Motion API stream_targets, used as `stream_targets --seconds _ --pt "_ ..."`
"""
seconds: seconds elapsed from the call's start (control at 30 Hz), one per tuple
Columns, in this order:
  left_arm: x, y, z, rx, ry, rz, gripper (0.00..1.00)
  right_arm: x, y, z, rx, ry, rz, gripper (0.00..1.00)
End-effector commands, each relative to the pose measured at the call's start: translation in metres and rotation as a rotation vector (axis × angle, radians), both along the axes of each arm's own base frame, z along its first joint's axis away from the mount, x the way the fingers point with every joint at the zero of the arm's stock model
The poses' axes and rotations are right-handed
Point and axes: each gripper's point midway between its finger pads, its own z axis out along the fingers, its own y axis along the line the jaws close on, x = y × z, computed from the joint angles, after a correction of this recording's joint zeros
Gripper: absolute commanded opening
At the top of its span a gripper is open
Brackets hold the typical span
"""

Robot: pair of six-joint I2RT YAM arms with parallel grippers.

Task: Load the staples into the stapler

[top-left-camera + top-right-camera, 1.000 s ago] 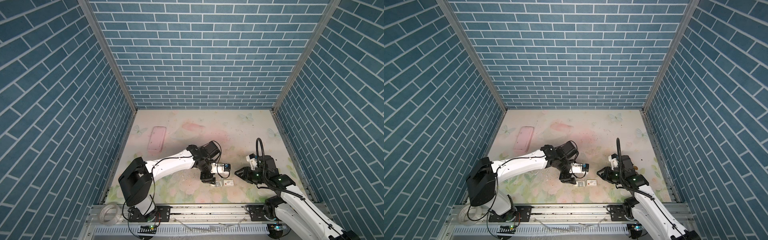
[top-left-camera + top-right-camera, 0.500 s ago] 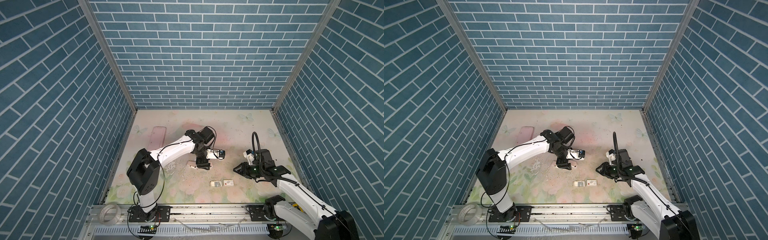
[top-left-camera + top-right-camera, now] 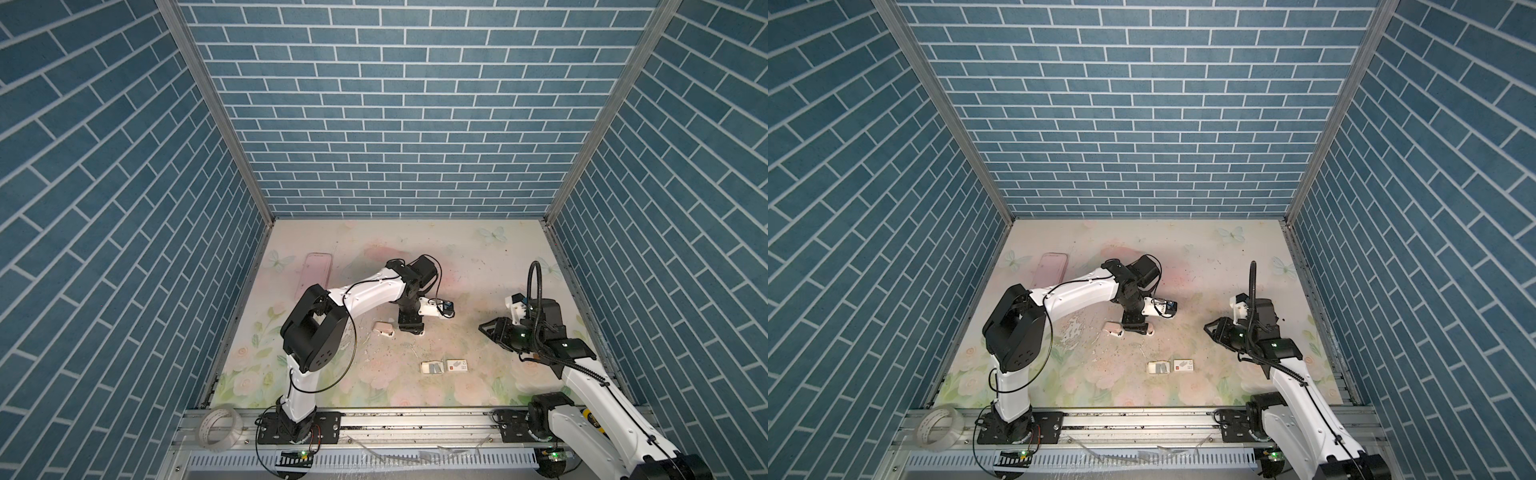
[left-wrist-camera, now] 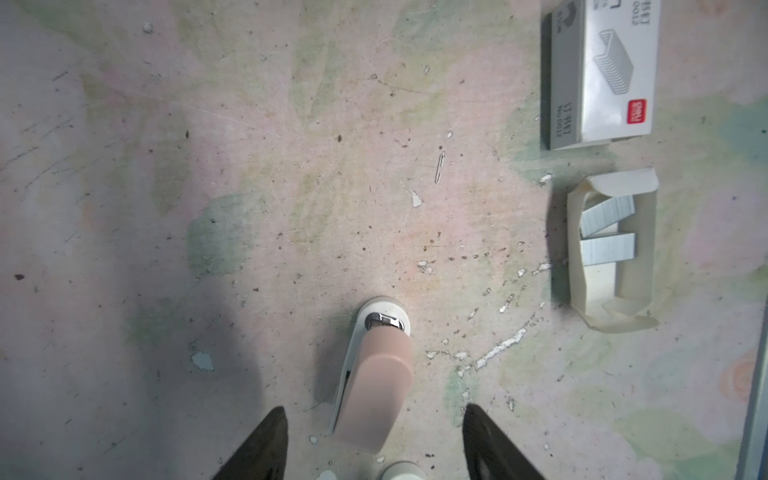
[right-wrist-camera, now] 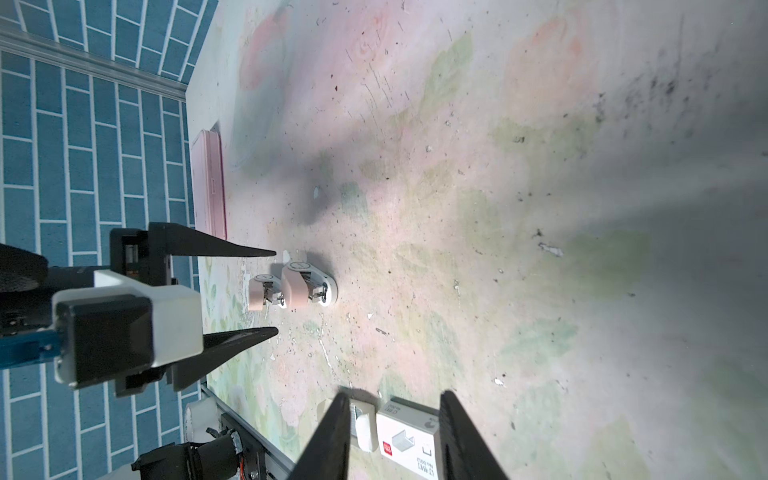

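- Stapler (image 4: 374, 382): pink top, white base, lying on desk (image 3: 478, 257), approx. mid-desk, a bit left of centre in both top views (image 3: 1113, 329).
- Left fingers (image 4: 262, 453): apart, one each side of the stapler's rear end. Clear gap both sides in left wrist view, so no grip and nothing held.
- From above, left wrist points down, just right of the stapler (image 3: 384, 329).
- 2nd small pink-and-white piece (image 5: 259, 293) just beside the stapler, btwn the left fingers in right wrist view. Can't tell if it's another stapler.
- Staples (image 4: 609, 247): two short grey strips inside open card tray (image 4: 575, 257), one tilted and overlapping the other. Not in the stapler.
- In a top view the tray (image 3: 432, 367) sits nearer the front edge than the stapler, btwn the two arms.
- Box sleeve (image 4: 611, 62): white w/ red mark, lying flat just beside the tray on its right in both top views, a narrow gap btwn them.
- Right fingers (image 5: 328, 444): apart, empty. Tray and sleeve show through the gap, on the desk beyond.
- In top views the right fingers (image 3: 486, 328) are off the desk on the right side, tips pointing left, well apart from the stapler.
- Thin loose metal sliver (image 4: 439, 167) on bare desk btwn stapler and sleeve.
- Flat pink case (image 3: 316, 272) at far left of desk.
- Tape roll (image 3: 220, 424) on the front rail, left corner.
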Motion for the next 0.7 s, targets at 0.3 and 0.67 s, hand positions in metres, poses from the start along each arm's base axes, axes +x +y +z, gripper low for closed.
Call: stream_targets --seconds 0.3,0.67 --pt "-0.014 0.0 -0.022 0.05 0.024 -0.058 0.62 -0.007 0.002 -0.011 0.041 0.032 -0.004 0.36" --pt "-0.009 -0.001 -0.032 0.072 0.008 -0.064 0.47 -0.011 0.004 -0.012 0.055 0.039 0.007 0.31"
